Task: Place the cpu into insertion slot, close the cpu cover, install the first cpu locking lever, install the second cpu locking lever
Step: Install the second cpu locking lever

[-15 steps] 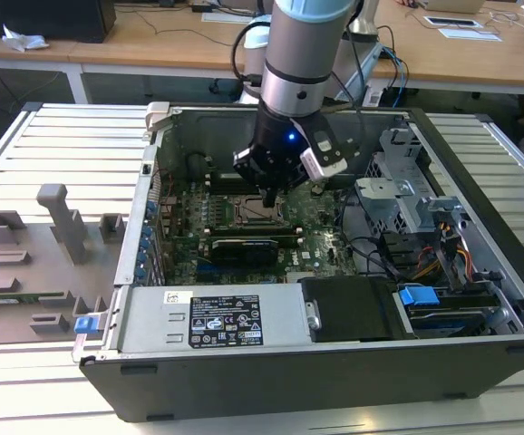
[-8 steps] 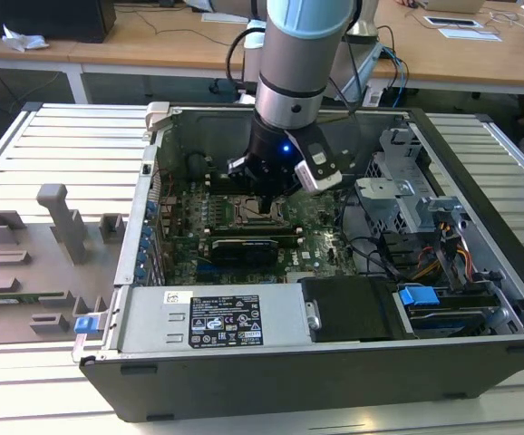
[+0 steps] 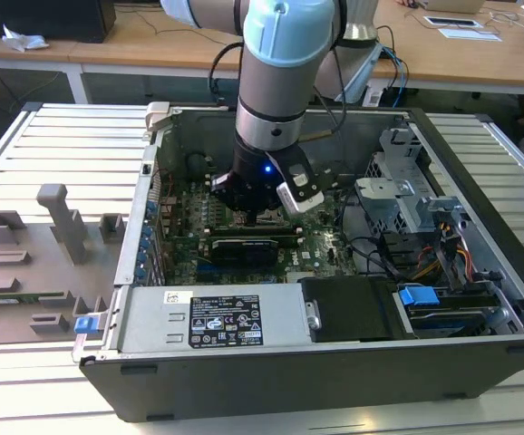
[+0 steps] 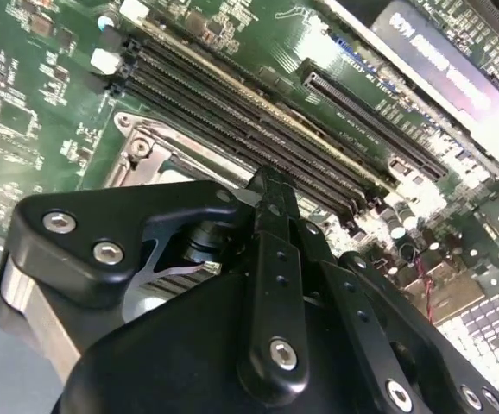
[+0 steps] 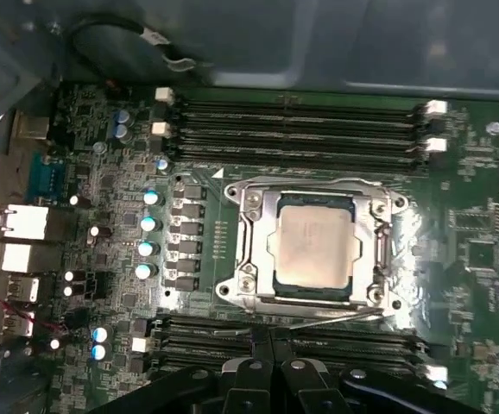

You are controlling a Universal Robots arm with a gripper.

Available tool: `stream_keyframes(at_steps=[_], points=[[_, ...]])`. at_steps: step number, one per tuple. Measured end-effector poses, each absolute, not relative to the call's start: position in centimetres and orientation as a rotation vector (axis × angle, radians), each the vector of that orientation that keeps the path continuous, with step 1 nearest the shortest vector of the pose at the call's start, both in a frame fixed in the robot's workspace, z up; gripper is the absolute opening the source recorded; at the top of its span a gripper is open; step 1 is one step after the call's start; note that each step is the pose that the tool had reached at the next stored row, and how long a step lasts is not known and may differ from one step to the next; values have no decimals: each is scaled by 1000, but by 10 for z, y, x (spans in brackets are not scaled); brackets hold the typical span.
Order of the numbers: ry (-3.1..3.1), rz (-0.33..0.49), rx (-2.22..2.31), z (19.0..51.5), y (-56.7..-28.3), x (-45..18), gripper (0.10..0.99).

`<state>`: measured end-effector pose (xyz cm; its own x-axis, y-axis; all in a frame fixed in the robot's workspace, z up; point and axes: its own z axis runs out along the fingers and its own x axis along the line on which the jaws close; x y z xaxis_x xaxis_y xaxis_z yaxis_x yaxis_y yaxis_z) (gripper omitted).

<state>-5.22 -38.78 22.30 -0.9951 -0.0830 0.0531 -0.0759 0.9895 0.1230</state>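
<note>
The pale blue and grey robot arm (image 3: 276,82) reaches down into the open dark grey computer case (image 3: 334,362), which lies on its side on a slatted pale metal desk (image 3: 53,145). Its black tool (image 3: 255,214) hangs low over the green circuit board (image 3: 325,245), near the middle of the case in the exterior view.

In the first wrist view, the small flat square cpu with a dull silver top (image 5: 312,246) sits inside the square insertion slot (image 5: 271,252) on the board. The thin silver metal cpu cover with its square cut-out (image 5: 375,250) lies closed flat around the chip, framing it on all sides. A thin metal locking lever (image 5: 336,317) runs along the edge of the socket that faces the tool, lying slightly slanted just beside the cover. Long narrow black memory slots (image 5: 293,125) run on both sides of the socket.

The tool (image 5: 271,341) is clenched: its two black fingertips meet with no gap, and nothing is held between them. Their tip stands right at the slanted lever, at the socket's near edge; whether it touches the lever I cannot tell. In the second wrist view the tool's black fingers (image 4: 271,259) come together over a corner of the socket frame (image 4: 146,142), beside the memory slots.

To the exterior view's left, grey fixture blocks (image 3: 63,222) stand on the desk beside the case.
</note>
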Motion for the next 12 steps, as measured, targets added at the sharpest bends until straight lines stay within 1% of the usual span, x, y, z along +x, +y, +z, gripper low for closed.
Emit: stream_keyframes(at_steps=[3,12], points=[[-3060,-230,258,215,-387,-54,110],[-3043,-280,364,207,-387,-68,110]])
